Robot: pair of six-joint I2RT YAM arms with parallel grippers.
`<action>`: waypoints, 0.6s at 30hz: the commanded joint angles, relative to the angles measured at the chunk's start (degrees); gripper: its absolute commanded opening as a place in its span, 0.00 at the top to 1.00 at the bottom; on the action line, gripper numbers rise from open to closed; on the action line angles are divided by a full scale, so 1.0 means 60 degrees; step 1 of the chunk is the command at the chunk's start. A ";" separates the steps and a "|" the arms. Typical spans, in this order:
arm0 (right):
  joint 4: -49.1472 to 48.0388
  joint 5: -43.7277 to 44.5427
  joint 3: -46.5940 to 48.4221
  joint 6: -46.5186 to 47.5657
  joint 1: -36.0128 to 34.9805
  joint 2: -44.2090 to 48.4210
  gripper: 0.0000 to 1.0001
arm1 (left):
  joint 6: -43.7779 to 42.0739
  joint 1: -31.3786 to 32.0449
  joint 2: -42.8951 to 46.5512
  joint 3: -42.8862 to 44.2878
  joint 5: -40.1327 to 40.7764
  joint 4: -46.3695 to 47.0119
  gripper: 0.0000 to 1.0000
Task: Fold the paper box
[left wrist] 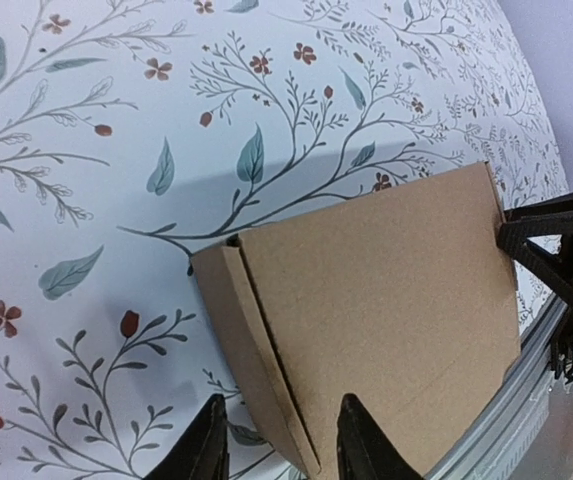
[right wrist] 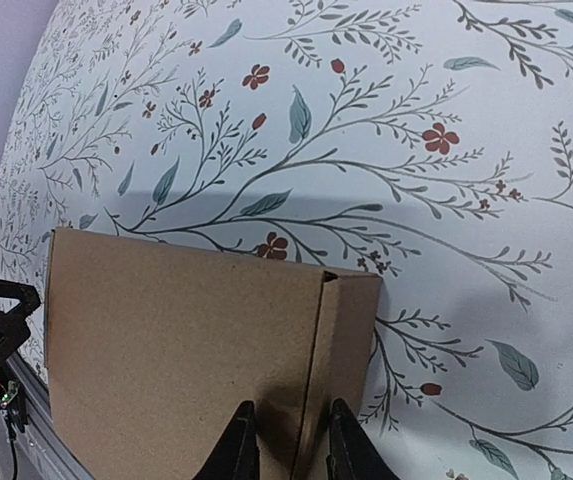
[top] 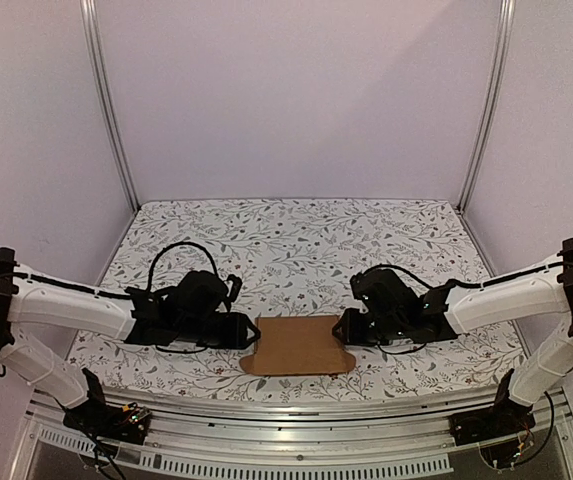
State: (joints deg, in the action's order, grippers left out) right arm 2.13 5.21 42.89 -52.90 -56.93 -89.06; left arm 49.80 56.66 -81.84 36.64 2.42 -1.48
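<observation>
Presently one partly folded brown cardboard paper box (top: 294, 345) on one floral-print table (top: 296, 230). Two grippers: left gripper (left wrist: 281, 410) and right gripper (right wrist: 290, 408), each narrowly astride its own end flap (left wrist: 251, 320); pinch unclear.

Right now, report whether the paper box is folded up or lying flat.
Partly folded up, not lying flat: the paper box stands raised on the table, with a narrow side wall folded at each end.
</observation>
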 commanded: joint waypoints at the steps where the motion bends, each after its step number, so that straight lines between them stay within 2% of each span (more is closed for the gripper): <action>1: -0.0033 -0.0093 -0.0068 -0.0027 0.0080 -0.0128 0.79 | -0.0031 0.0069 0.0260 -0.0074 0.0288 -0.0277 0.63; 7: -0.0033 -0.0085 -0.0236 0.0003 0.0131 -0.0142 0.88 | -0.0045 -0.0127 0.0519 -0.0182 0.0095 -0.0289 0.56; 13: -0.0033 -0.0092 -0.0391 0.0029 0.0179 -0.0234 0.99 | -0.0082 -0.0370 0.0706 -0.0414 -0.0429 0.0030 0.44; 15: -0.0034 -0.0082 -0.0442 0.0028 0.0186 -0.0270 1.00 | -0.0064 -0.0425 0.0670 -0.0539 -0.0760 0.0359 0.39; 18: -0.0012 0.0039 -0.0543 0.0042 0.0200 -0.0263 1.00 | 0.0075 -0.0510 0.0530 -0.0788 -0.1193 0.0955 0.22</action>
State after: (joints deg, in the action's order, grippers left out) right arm -0.73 5.15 41.89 -52.73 -56.21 -89.08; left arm 49.82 54.83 -78.24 33.95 -0.56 -0.38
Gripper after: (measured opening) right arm 0.004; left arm 0.699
